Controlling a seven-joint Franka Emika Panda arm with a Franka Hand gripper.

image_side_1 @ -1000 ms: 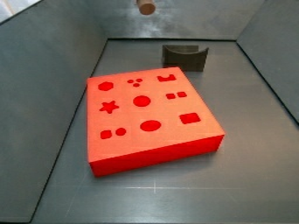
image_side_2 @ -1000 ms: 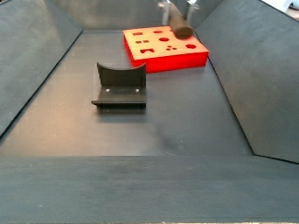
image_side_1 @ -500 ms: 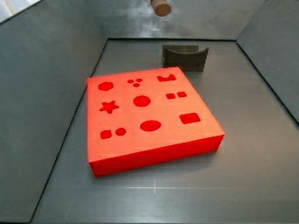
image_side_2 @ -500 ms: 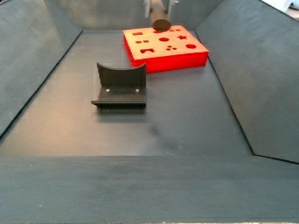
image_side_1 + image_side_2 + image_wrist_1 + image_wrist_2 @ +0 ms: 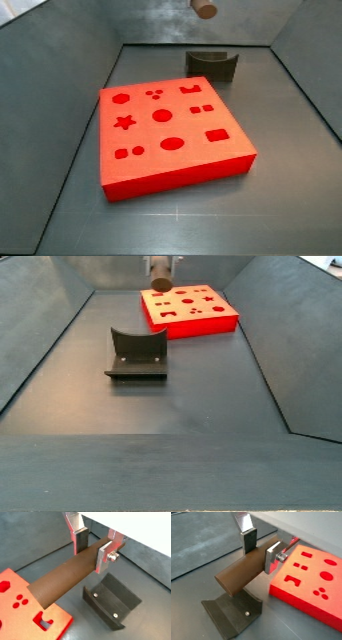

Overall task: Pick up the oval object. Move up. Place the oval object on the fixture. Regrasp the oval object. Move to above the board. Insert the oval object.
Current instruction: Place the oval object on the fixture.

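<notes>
My gripper point(image 5: 93, 549) is shut on the oval object point(image 5: 67, 574), a brown rod held crosswise between the silver fingers point(image 5: 273, 558) and high in the air. In both side views only the rod's end shows, near the upper edge point(image 5: 205, 9) and just under the gripper point(image 5: 158, 266). The fixture point(image 5: 112, 603), a dark block with a curved notch, stands on the floor below and a little to one side of the rod point(image 5: 238, 576). The red board point(image 5: 171, 125) with shaped holes lies beside the fixture point(image 5: 214, 63).
Sloping grey walls point(image 5: 40, 326) enclose the dark floor point(image 5: 174, 406). The board point(image 5: 190, 309) lies near the far end in a side view, with the fixture point(image 5: 136, 353) in front of it.
The gripper has carried the oval object sideways at the same height, off the board's edge and toward the fixture's side. Board and fixture have not moved.
</notes>
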